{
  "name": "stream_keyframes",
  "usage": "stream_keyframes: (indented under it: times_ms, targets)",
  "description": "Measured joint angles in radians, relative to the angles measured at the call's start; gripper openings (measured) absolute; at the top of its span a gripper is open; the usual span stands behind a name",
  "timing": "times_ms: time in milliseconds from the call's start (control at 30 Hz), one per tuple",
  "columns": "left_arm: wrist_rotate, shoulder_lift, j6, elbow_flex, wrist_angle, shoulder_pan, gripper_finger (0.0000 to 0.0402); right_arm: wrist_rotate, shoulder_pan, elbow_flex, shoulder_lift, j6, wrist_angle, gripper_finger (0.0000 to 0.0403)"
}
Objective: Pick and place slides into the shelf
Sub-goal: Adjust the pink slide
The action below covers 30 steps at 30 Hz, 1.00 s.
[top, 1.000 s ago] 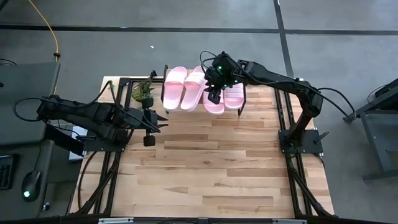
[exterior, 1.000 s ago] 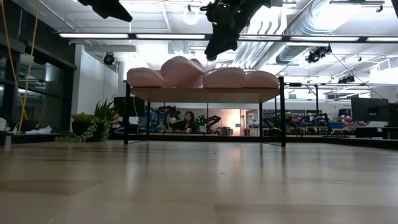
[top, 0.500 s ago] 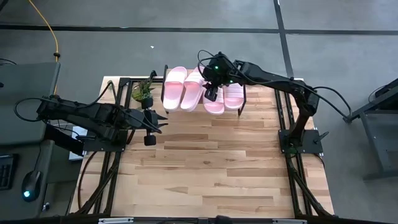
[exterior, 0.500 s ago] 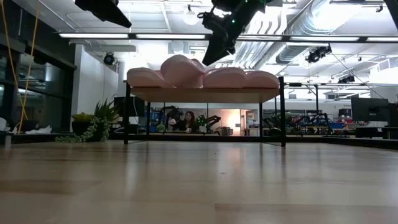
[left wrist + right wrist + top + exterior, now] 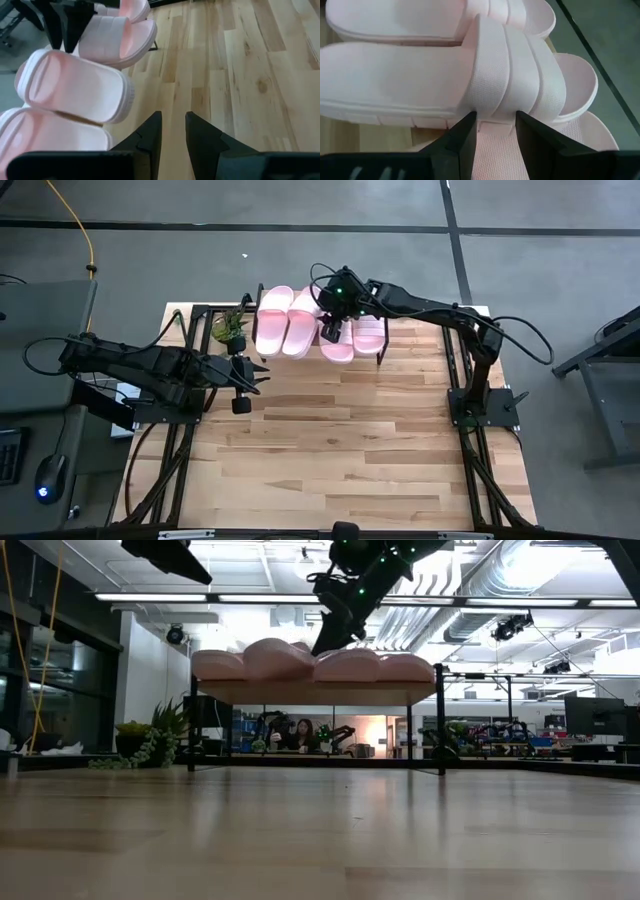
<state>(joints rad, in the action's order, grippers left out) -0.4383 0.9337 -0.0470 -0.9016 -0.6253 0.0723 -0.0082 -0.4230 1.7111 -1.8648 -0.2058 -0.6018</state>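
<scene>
The worktop fills the frame's centre; at its upper edge the shelf carries all four slides, but it now sits further left than a second ago, pushed along with them. The right claw, fingers spread, presses among the slides, gripping none. Left claw, centre-left, hangs empty, nearly closed.

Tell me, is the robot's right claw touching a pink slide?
Cannot tell. In the right wrist view the right gripper hangs close over a slide's strap, but contact isn't plain.
</scene>
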Motion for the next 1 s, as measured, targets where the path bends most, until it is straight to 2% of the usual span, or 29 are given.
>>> stream_keyframes:
  times_ms: [167, 500, 600, 667, 800, 1000]
  targets:
    - [0.0, 0.0, 0.0, 0.0, 0.0, 0.0, 0.0073, -0.01, 0.0, 0.0, -0.009, -0.03, 0.027, 0.0126]
    - [0.0, 0.0, -0.005, 0.0, 0.0, 0.0, 0.0073, 0.155, -0.002, 0.0, -0.01, -0.019, 0.001, 0.0126]
    - [0.0, 0.0, -0.005, 0.0, 0.0, 0.0, 0.0073, 0.157, -0.004, 0.0, -0.011, -0.012, -0.007, 0.0126]
    - [0.0, 0.0, -0.004, 0.0, 0.0, 0.0, 0.0073, 0.138, -0.003, 0.0, -0.011, -0.012, -0.013, 0.0126]
    - [0.0, 0.0, -0.004, 0.0, 0.0, 0.0, 0.0073, 0.025, -0.004, 0.0, -0.011, -0.001, -0.008, 0.0126]
    - [0.0, 0.0, -0.004, 0.0, 0.001, 0.0, 0.0073, -0.023, -0.003, 0.0, -0.011, -0.008, 0.006, 0.0126]
